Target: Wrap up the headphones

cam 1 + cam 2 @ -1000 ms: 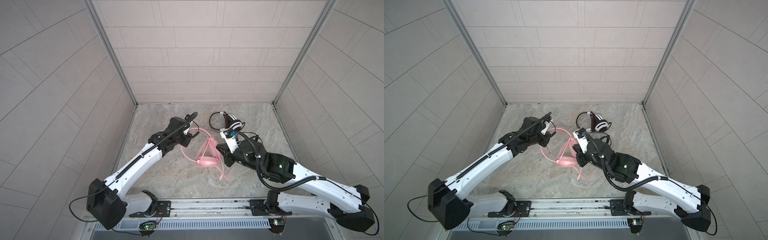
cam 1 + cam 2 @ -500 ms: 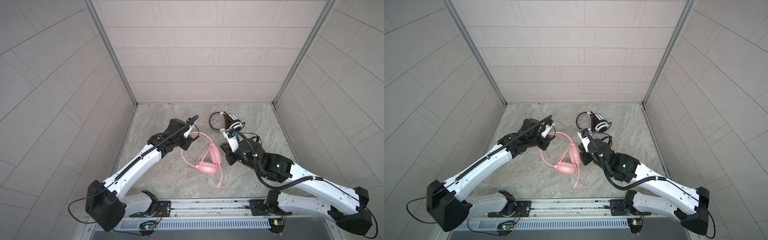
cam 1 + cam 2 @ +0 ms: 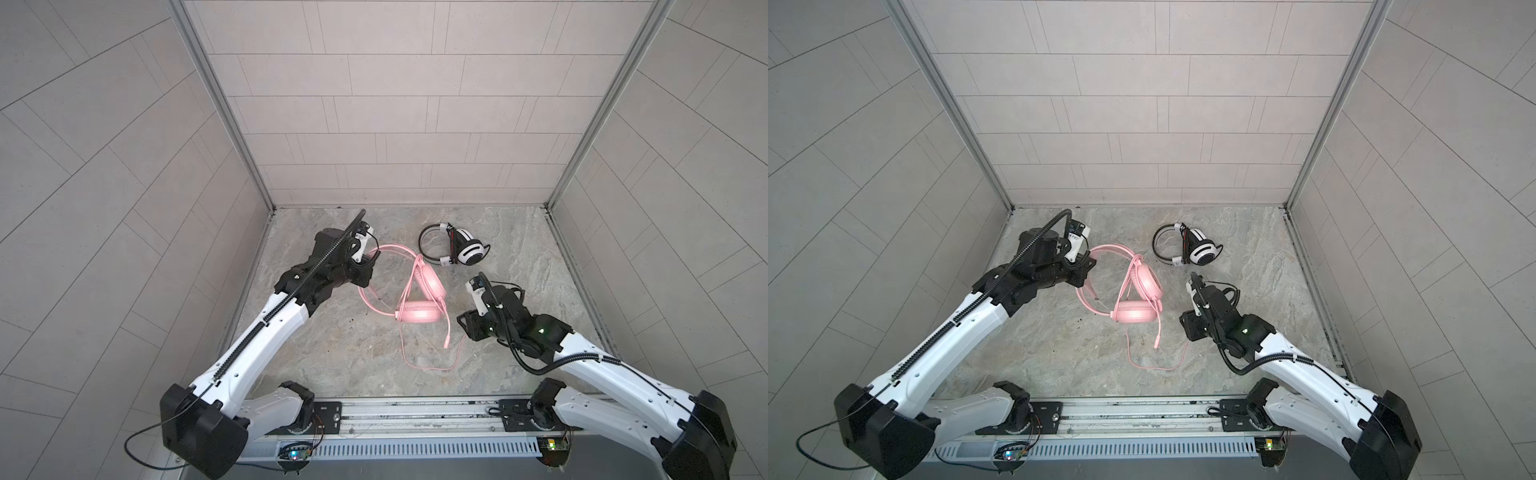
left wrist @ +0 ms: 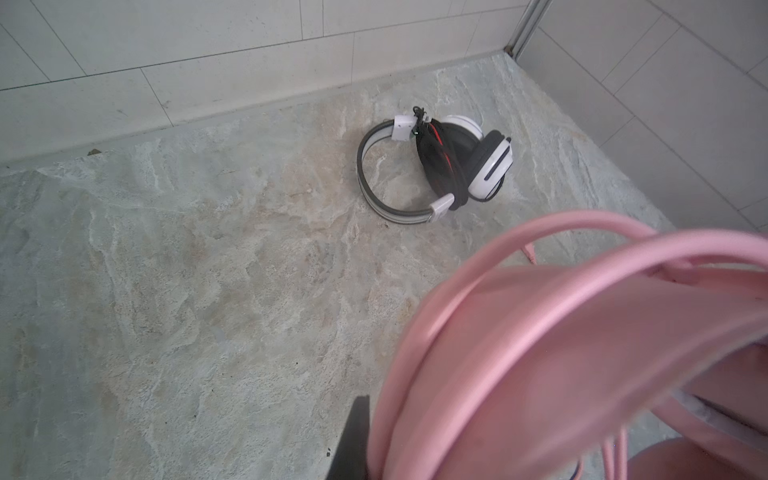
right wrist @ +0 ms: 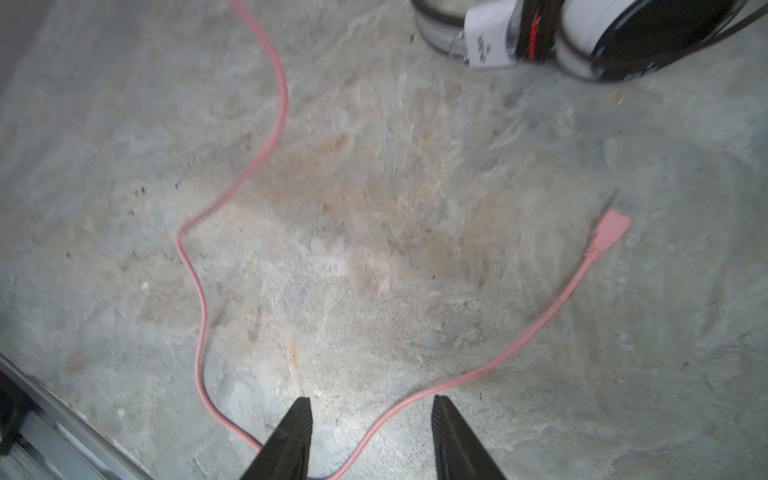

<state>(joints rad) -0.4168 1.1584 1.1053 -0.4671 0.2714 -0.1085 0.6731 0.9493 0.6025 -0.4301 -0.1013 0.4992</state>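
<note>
Pink headset (image 3: 417,318) lies centre of the floor (image 3: 332,357), its cable (image 5: 202,324) looping frontward, just under the right gripper (image 5: 370,419), fingers parted (nearer arm for that tail). Left gripper (image 3: 366,269) is clamped on the headband (image 4: 540,332).

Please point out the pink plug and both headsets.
Pink plug (image 5: 611,228): right wrist view, its wide end.
Pink headset (image 3: 417,322): a top view, nearer ear cup.
White headset (image 4: 492,166): left wrist view, white ear cup.
</note>
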